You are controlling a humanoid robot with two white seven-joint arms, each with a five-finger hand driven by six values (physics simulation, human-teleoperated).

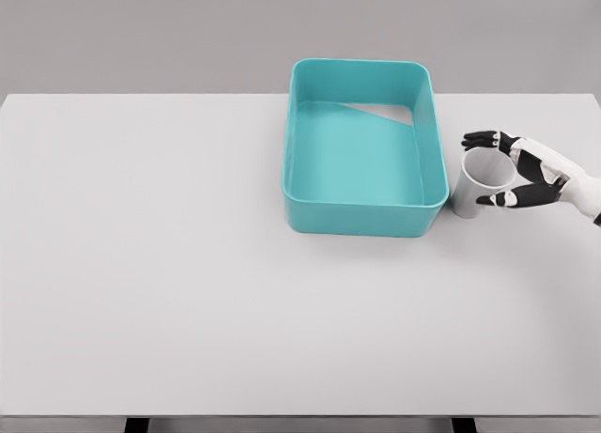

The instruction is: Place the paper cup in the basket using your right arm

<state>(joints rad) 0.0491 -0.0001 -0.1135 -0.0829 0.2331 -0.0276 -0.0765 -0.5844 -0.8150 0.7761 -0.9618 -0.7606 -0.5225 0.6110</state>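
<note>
Head view: right hand (512, 170) clasping paper cup (481, 181) around upper rim, fingers either side for secure lift. Cup just right of teal basket (364, 222) on white counter (188, 283), not yet inside. Left arm unseen.

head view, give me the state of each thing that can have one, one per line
paper cup: upright on the table, just right of the basket, not yet inside
basket: open top up, nothing in it
right robot hand: fingers curled around the cup's rim and side, gripping it
table: carries the basket and the cup
left arm: not in view
</note>
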